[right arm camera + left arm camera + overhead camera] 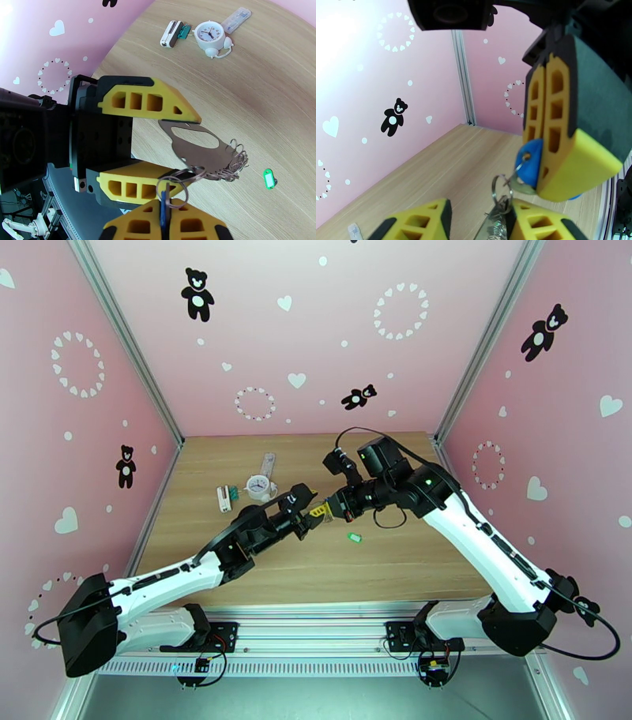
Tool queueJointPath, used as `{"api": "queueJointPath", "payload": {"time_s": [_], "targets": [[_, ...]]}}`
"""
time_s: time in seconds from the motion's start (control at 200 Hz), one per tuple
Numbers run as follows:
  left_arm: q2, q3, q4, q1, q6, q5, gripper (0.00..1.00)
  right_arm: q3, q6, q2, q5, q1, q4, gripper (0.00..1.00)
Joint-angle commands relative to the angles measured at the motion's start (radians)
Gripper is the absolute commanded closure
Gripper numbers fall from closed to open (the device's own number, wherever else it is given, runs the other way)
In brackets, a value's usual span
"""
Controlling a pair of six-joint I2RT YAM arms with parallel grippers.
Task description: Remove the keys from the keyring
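Note:
The keyring point(185, 154), a flat dark loop with an oval hole and small silvery rings point(236, 160) along one edge, hangs above the table. My left gripper point(193, 148) is shut on it across its width, so the yellow fingers point(150, 100) stand well apart. A split ring point(501, 188) links the loop to the blue-headed key point(528, 164). My right gripper point(541, 158) is shut on that key, whose edge shows as the blue key point(162, 211) in the right wrist view. The green-headed key point(354, 538) lies loose on the wood, right of both grippers.
A round white clock point(259, 487), a white-and-green block point(227, 496) and a clear plastic case point(268, 465) lie at the back left of the wooden table point(395, 571). Pink walls enclose it on three sides.

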Motion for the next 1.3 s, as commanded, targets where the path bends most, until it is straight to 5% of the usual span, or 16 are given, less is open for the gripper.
{"api": "queueJointPath", "payload": {"time_s": [0.0, 0.22, 0.896, 1.171, 1.291], "targets": [[-0.026, -0.017, 0.032, -0.002, 0.018, -0.006, 0.65, 0.012, 0.015, -0.016, -0.007, 0.004, 0.031, 1.00], [-0.020, -0.009, 0.025, -0.003, 0.029, 0.021, 0.76, 0.014, 0.020, -0.020, -0.013, 0.004, 0.036, 1.00], [0.004, 0.039, -0.022, -0.003, 0.037, 0.103, 0.85, 0.005, 0.029, -0.030, -0.019, 0.004, 0.045, 1.00], [-0.019, 0.041, -0.038, -0.003, 0.046, 0.102, 1.00, 0.001, 0.025, -0.046, 0.008, 0.003, 0.038, 1.00], [-0.049, 0.033, -0.051, -0.003, 0.064, 0.126, 1.00, -0.001, 0.024, -0.063, 0.029, -0.013, 0.031, 0.94]]}}
